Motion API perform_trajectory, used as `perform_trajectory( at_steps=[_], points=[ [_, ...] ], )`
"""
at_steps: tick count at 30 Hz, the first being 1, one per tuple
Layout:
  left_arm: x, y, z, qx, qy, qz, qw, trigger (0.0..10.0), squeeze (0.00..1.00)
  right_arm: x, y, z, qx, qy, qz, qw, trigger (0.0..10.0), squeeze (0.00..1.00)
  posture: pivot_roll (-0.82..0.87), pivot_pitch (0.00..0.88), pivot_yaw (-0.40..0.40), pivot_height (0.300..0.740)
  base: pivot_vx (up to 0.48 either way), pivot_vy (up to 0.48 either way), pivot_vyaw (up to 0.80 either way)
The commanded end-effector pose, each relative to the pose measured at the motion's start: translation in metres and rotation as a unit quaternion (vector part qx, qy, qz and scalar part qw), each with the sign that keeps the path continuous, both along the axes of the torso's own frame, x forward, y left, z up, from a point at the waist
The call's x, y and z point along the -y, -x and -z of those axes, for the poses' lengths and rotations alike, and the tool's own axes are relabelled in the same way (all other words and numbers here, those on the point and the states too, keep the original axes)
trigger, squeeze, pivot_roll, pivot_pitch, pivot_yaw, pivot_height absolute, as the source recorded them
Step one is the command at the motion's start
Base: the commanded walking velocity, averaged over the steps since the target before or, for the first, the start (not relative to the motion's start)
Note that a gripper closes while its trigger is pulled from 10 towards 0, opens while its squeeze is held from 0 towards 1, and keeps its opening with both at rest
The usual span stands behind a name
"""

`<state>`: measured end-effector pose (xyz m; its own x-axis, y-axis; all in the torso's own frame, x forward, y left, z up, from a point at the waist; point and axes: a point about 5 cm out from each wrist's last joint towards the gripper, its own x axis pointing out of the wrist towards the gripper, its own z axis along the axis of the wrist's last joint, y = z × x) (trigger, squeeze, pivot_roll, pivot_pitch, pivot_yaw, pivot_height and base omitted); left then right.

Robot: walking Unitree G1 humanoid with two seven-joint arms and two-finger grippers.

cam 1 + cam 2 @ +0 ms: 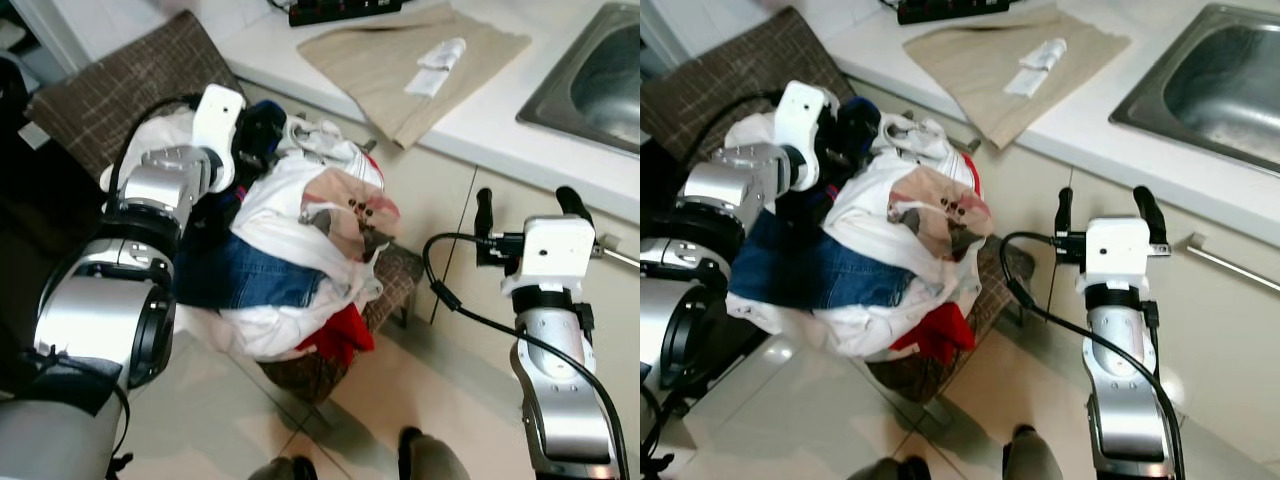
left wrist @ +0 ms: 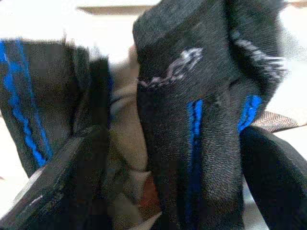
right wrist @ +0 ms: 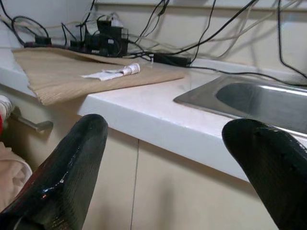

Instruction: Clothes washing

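Observation:
A heap of laundry (image 1: 300, 200) lies on a brown checked chair (image 1: 120, 95): white pieces on top, blue jeans (image 1: 250, 275) at the left, a red garment (image 1: 335, 335) hanging off the front. My left gripper (image 1: 262, 130) is pushed into the back of the heap. In the left wrist view it (image 2: 172, 187) is open around a black garment with blue stitching (image 2: 192, 120), which bulges between the two fingers. My right gripper (image 1: 527, 200) stands open and holds nothing. It is in front of the cabinet door, to the right of the heap and below the counter edge.
The white counter (image 1: 480, 120) behind carries a beige mat (image 1: 400, 70) with a folded white cloth (image 1: 440, 52), a power strip (image 1: 340, 10) and a steel sink (image 1: 600, 75). A cabinet handle (image 1: 1230, 265) sticks out by the right arm. Tiled floor (image 1: 230, 420) lies below.

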<state>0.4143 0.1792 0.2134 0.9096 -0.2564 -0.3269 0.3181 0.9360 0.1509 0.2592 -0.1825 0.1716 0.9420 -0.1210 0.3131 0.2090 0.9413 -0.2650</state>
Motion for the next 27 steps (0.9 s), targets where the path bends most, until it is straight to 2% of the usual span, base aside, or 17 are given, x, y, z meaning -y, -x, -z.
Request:
perform_trajectory(
  at_steps=[1,2,7,8,9,11,12,13,21,27],
  points=[
    [-0.013,0.001,0.002,-0.005,-0.011,-0.022,1.000,10.0,0.00,-0.003,0.000,-0.004,0.003,0.000,-0.005,1.000,10.0,0.00,-0.24,0.127,0.191,0.740,0.000,0.000,0.00],
    [-0.015,0.003,0.011,-0.021,-0.011,-0.026,0.999,10.0,0.00,-0.006,-0.001,-0.004,0.000,-0.004,-0.017,1.000,10.0,0.00,-0.24,0.119,0.182,0.740,0.000,0.000,0.00],
    [-0.020,0.007,0.028,-0.037,-0.031,-0.037,0.998,9.9,0.00,-0.010,-0.004,-0.001,-0.013,-0.021,-0.041,0.999,10.0,0.00,-0.24,0.113,0.177,0.740,0.000,0.000,0.00],
    [-0.020,0.009,0.033,-0.043,-0.037,-0.033,0.998,0.0,0.20,-0.011,-0.005,0.000,-0.017,-0.026,-0.048,0.998,10.0,0.00,-0.24,0.108,0.174,0.740,0.000,0.000,0.00],
    [-0.020,0.009,0.033,-0.043,-0.037,-0.033,0.998,0.0,0.20,-0.011,-0.005,0.000,-0.017,-0.026,-0.048,0.998,10.0,0.00,-0.24,0.108,0.174,0.740,0.000,0.000,0.00],
    [-0.018,0.011,0.040,-0.052,-0.041,-0.020,0.998,0.0,0.06,-0.011,-0.006,0.001,-0.021,-0.028,-0.048,0.998,10.0,0.00,-0.24,0.108,0.174,0.740,0.000,0.000,0.00],
    [-0.018,0.011,0.040,-0.052,-0.041,-0.020,0.998,0.0,0.06,-0.011,-0.006,0.001,-0.021,-0.028,-0.048,0.998,10.0,0.00,-0.24,0.108,0.174,0.740,0.000,0.000,0.00],
    [-0.015,0.011,0.043,-0.046,-0.039,-0.010,0.998,0.0,0.00,-0.009,-0.006,0.001,-0.022,-0.032,-0.041,0.998,10.0,0.00,-0.24,0.105,0.175,0.740,0.000,0.000,0.00],
    [0.000,0.006,0.027,0.023,-0.040,0.026,0.999,0.0,0.00,-0.009,-0.007,0.002,-0.026,-0.033,-0.042,0.998,10.0,0.00,-0.24,0.107,0.173,0.740,0.000,0.000,0.00],
    [0.012,0.003,0.015,0.051,0.008,0.055,0.997,0.0,0.00,-0.010,-0.008,0.004,-0.030,-0.033,-0.044,0.998,10.0,0.00,-0.24,0.108,0.171,0.740,0.000,0.000,0.00]
  ],
)
